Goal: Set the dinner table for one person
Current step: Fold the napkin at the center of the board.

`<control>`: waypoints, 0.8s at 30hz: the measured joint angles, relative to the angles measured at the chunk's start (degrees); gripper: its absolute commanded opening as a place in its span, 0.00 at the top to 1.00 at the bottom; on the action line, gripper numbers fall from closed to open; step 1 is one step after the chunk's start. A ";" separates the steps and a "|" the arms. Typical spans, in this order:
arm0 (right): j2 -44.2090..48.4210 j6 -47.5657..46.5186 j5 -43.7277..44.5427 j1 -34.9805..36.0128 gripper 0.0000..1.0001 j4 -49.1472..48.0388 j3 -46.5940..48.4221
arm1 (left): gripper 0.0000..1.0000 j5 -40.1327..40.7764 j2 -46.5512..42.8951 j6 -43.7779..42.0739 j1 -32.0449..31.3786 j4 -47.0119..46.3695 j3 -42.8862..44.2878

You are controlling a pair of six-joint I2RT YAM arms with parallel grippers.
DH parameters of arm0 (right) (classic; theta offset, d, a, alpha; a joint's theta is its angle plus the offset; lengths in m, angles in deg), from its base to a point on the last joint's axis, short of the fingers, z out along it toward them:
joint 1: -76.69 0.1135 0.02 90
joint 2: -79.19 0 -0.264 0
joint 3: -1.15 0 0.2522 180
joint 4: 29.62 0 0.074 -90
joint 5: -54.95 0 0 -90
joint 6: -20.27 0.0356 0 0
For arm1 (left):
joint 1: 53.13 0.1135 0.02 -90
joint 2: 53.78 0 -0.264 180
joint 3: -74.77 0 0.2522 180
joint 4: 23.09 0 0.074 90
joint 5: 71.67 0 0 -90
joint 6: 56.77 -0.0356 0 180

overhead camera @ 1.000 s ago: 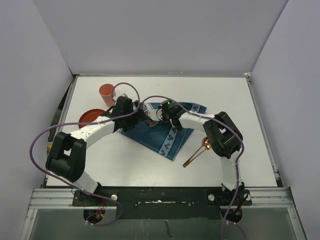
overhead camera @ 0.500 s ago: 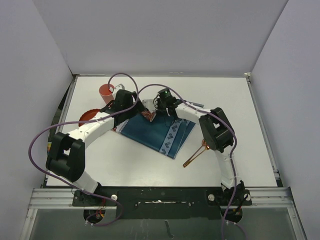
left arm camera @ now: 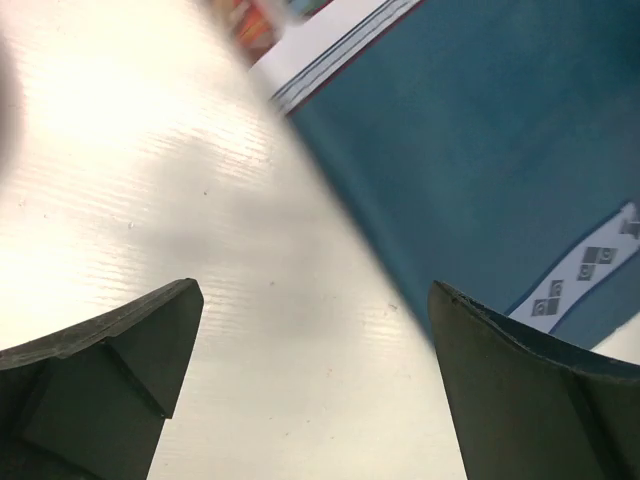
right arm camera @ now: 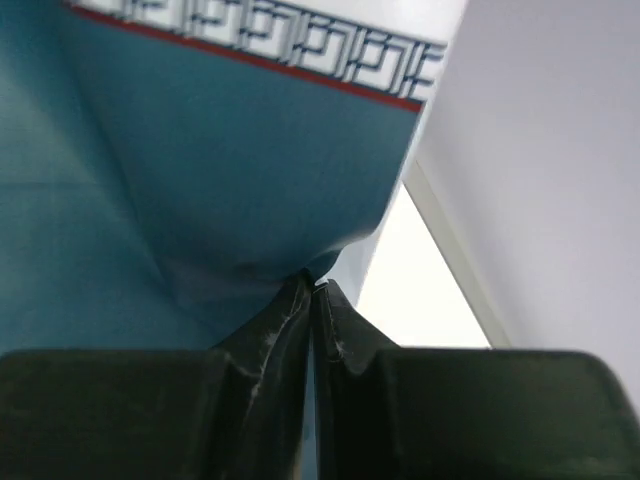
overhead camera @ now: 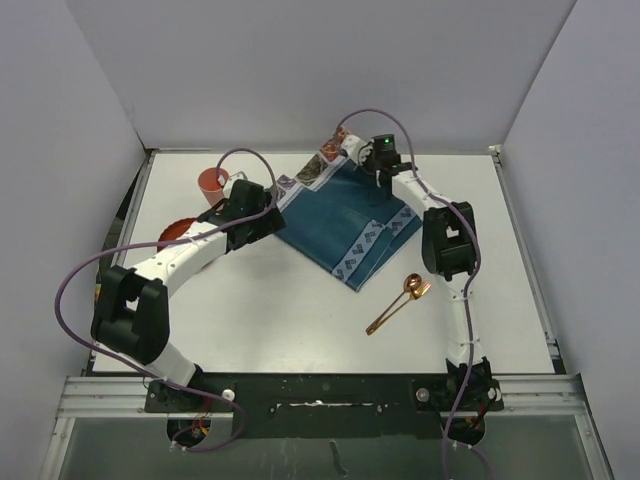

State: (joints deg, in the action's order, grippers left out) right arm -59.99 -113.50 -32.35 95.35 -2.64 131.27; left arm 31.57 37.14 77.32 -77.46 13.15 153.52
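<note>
- Right gripper (right arm camera: 312, 285), upper centre of top view: jaws together, pinching the mat (overhead camera: 345, 215) by its edge; I judge this is to drag it flat.
- Left gripper (left arm camera: 312, 292): jaws apart, empty, hovering at the mat's left edge, likely ready to pin it.
- Table (overhead camera: 260, 310) fills mid-frame, under everything.

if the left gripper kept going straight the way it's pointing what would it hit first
Probably the plain white tabletop: the open left gripper aims at bare surface just beside the edge of the teal placemat with patterned ends, though depth is unclear.
</note>
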 measured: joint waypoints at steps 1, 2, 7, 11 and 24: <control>-0.17 1.11 0.28 -1.46 0.84 -0.13 -0.02 | 0.02 -0.02 0.00 -0.11 -0.02 0.42 0.00; -0.26 1.81 0.96 -3.26 0.78 -0.20 -0.39 | 0.02 -0.07 0.00 -0.28 -0.09 0.74 0.00; -0.11 2.91 3.04 -6.97 0.45 -2.12 -6.54 | 0.02 -0.72 0.00 -0.87 -0.37 1.38 0.00; 1.97 2.40 4.63 -5.57 0.43 -4.46 -9.84 | 0.02 -1.66 0.02 -0.94 -0.85 1.36 0.02; 16.92 1.49 7.87 -4.81 0.42 -2.14 -20.61 | 0.02 0.24 0.07 -11.06 -5.05 1.14 7.50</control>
State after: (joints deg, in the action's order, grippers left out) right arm -43.07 -112.02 -24.48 90.54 -4.78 110.66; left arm 31.81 37.20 66.26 -82.51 14.29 161.02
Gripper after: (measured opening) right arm 0.591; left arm 0.979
